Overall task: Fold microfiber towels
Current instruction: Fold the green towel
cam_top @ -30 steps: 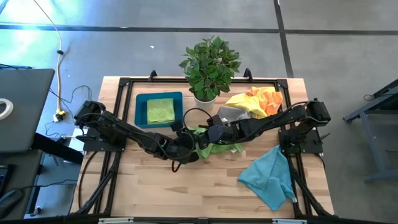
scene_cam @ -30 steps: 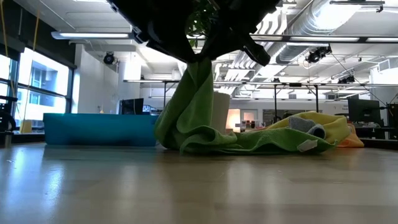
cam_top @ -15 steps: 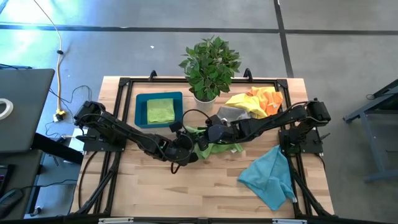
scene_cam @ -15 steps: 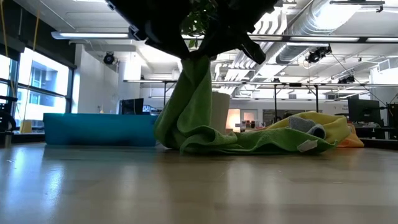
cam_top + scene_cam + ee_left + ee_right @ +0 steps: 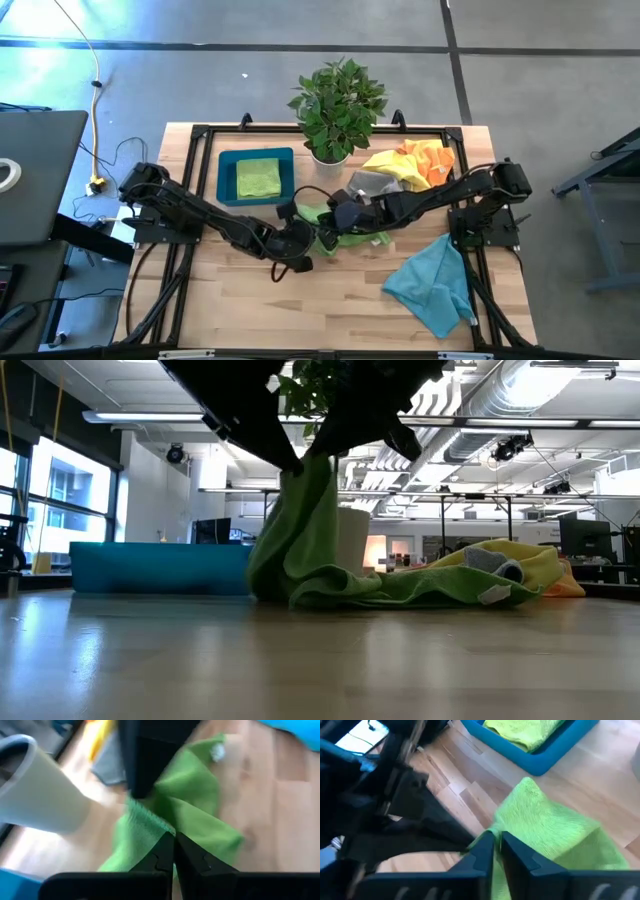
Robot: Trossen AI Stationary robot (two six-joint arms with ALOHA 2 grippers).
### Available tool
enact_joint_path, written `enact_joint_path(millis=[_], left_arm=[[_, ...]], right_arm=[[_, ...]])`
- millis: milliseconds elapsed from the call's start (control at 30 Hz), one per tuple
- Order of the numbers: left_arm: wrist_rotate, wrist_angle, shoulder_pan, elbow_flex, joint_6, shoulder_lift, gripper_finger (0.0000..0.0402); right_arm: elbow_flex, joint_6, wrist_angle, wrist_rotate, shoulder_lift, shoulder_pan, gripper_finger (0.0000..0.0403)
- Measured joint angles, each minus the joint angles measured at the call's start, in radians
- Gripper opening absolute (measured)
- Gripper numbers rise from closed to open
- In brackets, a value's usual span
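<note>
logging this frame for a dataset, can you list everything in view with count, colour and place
lime green towel: 1, mid-table, part lifted, part lying on the wood
folded lime green towel: 1, inside the tray
tray: 1, blue, rear left of table
towel pile: yellow, orange and grey, rear right
teal-blue towel: 1, front right, crumpled
potted plant: 1, green in white pot, rear centre
table: 1, light wood
left end effector: shut on the lime green towel, mid-table
right end effector: shut on the same towel, beside it
</note>
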Motion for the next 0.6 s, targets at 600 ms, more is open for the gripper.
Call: enact_joint_path(millis=[600], left_arm=[[0.076,-0.404,0.09,0.0,0.001,-0.373,0.0]], right_arm=[[0.002,-0.335,0.007,0.087,0.038,0.076,0.0118]])
